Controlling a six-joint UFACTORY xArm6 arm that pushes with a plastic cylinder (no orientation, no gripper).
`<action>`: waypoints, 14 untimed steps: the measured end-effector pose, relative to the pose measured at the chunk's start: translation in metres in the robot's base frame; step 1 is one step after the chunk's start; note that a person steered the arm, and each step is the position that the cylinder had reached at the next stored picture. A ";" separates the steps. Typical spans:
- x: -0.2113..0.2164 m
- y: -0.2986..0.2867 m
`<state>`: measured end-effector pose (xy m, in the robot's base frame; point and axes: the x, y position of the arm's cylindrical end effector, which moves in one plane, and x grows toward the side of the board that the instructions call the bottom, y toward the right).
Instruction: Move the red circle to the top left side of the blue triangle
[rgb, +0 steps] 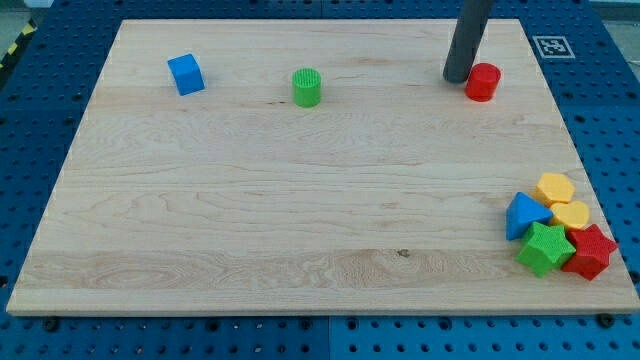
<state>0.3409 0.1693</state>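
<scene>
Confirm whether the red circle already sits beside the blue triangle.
No: the red circle block is at the view's top by my tip, far from the blue triangle block.

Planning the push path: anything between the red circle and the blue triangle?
Camera view: only bare board between red circle and blue triangle. My tip sits at the circle's left.

No readable text or numbers — only a black-and-white fiducial marker (551, 45) by my board's (300, 200) top-right corner — just a pattern.
</scene>
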 end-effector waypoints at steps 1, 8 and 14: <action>0.030 0.000; -0.041 0.061; 0.081 -0.040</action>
<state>0.4223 0.1296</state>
